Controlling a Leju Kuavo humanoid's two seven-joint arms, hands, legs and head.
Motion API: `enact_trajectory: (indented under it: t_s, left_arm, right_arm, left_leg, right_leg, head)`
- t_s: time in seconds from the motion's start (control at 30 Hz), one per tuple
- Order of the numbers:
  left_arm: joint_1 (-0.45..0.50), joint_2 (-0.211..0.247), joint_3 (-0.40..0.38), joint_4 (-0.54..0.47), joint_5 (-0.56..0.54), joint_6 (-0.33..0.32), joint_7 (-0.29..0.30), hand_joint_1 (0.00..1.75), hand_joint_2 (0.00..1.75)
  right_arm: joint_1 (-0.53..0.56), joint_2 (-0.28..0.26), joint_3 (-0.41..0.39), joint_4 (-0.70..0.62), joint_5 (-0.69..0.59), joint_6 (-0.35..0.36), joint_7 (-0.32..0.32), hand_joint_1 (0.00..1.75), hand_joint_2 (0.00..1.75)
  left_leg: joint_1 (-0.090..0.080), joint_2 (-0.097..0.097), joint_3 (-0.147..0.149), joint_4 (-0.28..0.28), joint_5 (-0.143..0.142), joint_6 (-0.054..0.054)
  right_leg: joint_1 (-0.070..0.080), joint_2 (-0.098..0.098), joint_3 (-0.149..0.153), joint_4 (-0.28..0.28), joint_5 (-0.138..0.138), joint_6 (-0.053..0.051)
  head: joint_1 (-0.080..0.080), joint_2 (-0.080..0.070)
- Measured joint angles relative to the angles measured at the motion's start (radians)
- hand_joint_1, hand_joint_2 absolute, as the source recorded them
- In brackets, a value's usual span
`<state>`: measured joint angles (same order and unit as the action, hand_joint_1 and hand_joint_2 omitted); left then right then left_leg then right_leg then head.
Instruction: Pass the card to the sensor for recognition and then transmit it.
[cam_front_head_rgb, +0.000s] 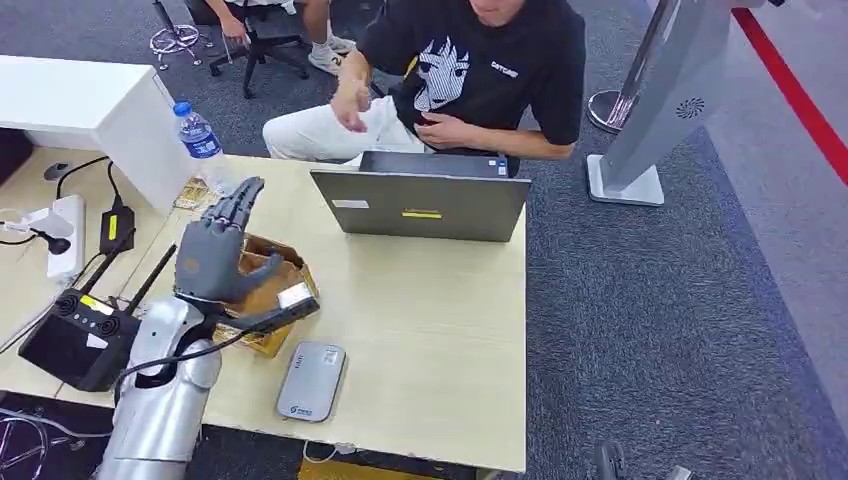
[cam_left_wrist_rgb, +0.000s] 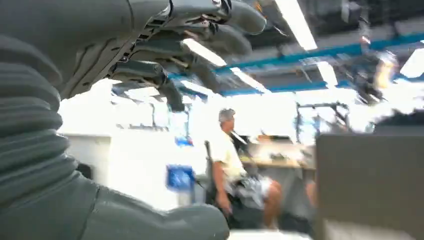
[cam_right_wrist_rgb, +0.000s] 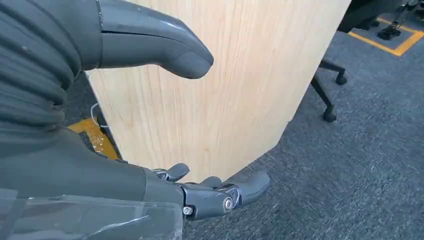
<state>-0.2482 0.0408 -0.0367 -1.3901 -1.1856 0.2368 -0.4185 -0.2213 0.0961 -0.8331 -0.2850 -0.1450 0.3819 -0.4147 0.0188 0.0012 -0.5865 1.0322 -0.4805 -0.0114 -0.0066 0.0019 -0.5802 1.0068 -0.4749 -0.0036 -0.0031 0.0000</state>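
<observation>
My left hand (cam_front_head_rgb: 215, 250) is raised above an open cardboard box (cam_front_head_rgb: 270, 295) at the table's left, fingers stretched upward and apart, holding nothing. The left wrist view shows the same spread fingers (cam_left_wrist_rgb: 200, 45) with empty air under them. The small pale piece (cam_front_head_rgb: 297, 295) over the box's right corner is the end of the black bracket on my left wrist. The sensor (cam_front_head_rgb: 312, 381), a flat grey device with rounded corners, lies on the table just to the near right of the box. My right hand (cam_right_wrist_rgb: 75, 150) hangs open beside the wooden table (cam_right_wrist_rgb: 225, 85), over grey carpet.
A grey laptop (cam_front_head_rgb: 420, 205) stands open at the table's far side, with a seated person (cam_front_head_rgb: 480, 70) behind it. A water bottle (cam_front_head_rgb: 200, 135), power strip (cam_front_head_rgb: 65, 235) and black device (cam_front_head_rgb: 80, 335) sit to the left. A grey stand (cam_front_head_rgb: 650, 120) rises at right.
</observation>
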Motion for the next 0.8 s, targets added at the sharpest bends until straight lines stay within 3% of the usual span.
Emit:
enact_trajectory:
  t_s: [0.1,0.17,0.33,0.5,0.67,0.8]
  left_arm:
    - [0.06,0.032,-0.076,-0.009,0.048,-0.082,-0.015,0.0,1.75]
    - [0.099,0.105,-0.153,-0.009,0.082,-0.111,-0.025,0.0,1.75]
    - [0.164,0.232,-0.269,-0.009,0.108,-0.133,-0.019,0.0,1.75]
    - [0.202,0.332,-0.336,-0.022,0.06,-0.13,0.052,0.0,1.75]
    - [0.211,0.364,-0.356,-0.038,-0.082,-0.066,0.174,0.0,1.75]
    - [0.214,0.367,-0.357,-0.047,-0.129,-0.038,0.218,0.0,1.75]
  right_arm:
    - [0.002,0.0,-0.003,0.0,-0.005,0.008,-0.001,0.0,1.75]
    - [0.004,-0.003,-0.006,0.0,-0.007,0.011,0.0,0.0,1.75]
    - [0.007,-0.012,-0.011,0.0,-0.021,0.012,-0.002,0.0,1.75]
    - [0.013,-0.016,-0.026,0.001,-0.026,0.014,-0.013,0.0,1.75]
    - [0.027,-0.021,-0.038,0.001,-0.039,0.02,-0.026,0.0,1.75]
    - [0.04,-0.021,-0.05,0.001,-0.041,0.027,-0.03,0.0,1.75]
  left_leg:
    - [0.0,0.002,0.0,0.0,0.0,0.0]
    - [0.001,0.003,0.0,0.0,-0.001,0.0]
    - [0.001,0.003,0.0,-0.001,0.0,-0.001]
    - [0.001,0.003,0.0,-0.001,0.0,-0.001]
    - [0.001,0.001,0.0,-0.001,0.0,-0.001]
    - [0.001,0.001,0.0,-0.001,0.0,-0.001]
  right_leg:
    - [0.0,0.001,0.0,0.0,0.0,0.0]
    - [0.0,0.003,-0.001,0.0,0.0,0.0]
    - [0.0,0.003,-0.001,0.0,0.0,-0.001]
    - [0.0,0.003,-0.001,0.001,0.0,-0.001]
    - [0.0,0.001,-0.001,0.0,-0.001,0.0]
    - [0.0,0.001,-0.001,0.0,-0.001,0.0]
  head:
    - [0.0,0.0]
    - [0.0,0.0]
    - [0.0,0.0]
    - [-0.001,0.0]
    - [0.0,0.0]
    - [0.0,0.0]
